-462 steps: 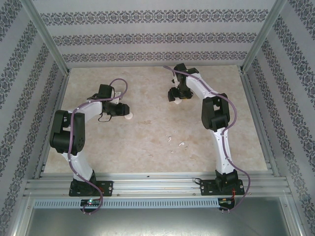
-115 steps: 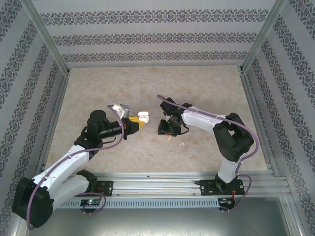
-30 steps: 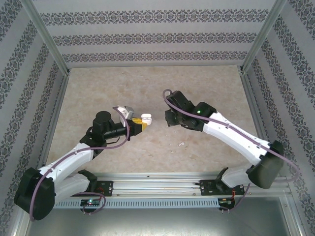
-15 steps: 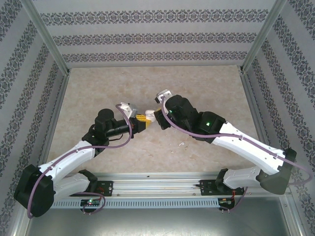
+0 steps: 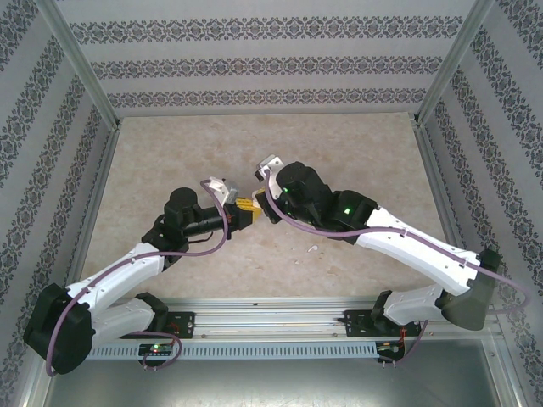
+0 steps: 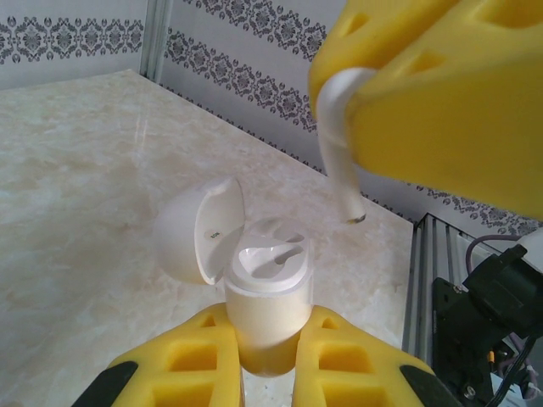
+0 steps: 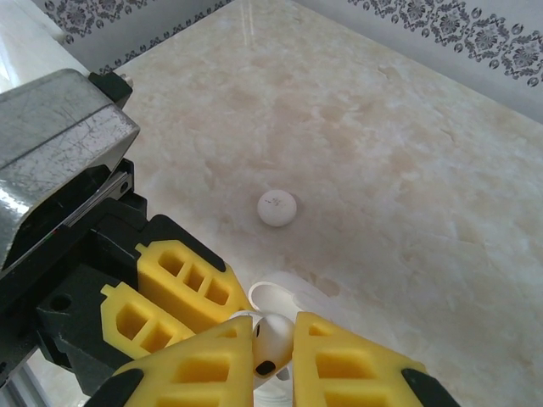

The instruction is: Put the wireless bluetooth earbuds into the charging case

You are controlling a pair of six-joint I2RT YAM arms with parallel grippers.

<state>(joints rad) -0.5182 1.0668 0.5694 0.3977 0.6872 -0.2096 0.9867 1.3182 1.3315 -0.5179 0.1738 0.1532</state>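
- Now the left pincer (image 6: 270, 339) sits at the bottom edge of the left wrist view. Its yellow fingers are clamped on the lower body of the white charging case (image 6: 265, 292), which stands upright.
- The case's lid (image 6: 197, 233) is swung open toward the left of the frame, showing the moulded sockets in the top.
- At the bottom of the right wrist view, the right pincer (image 7: 273, 352) is closed on one white earbud (image 7: 273, 332), pinched between its two yellow fingers.
- Seen from the left wrist, that earbud hangs stem-down in the upper right of the frame, just above the open case and apart from it.
- From the top camera, both pincers meet tip to tip over the middle of the bench (image 5: 170, 153).
- A second earbud (image 5: 312, 249) lies loose on the bench, to the lower right of the pincers.
- A small round white disc (image 7: 277, 208) rests on the bench in the middle of the right wrist view, beyond the case.
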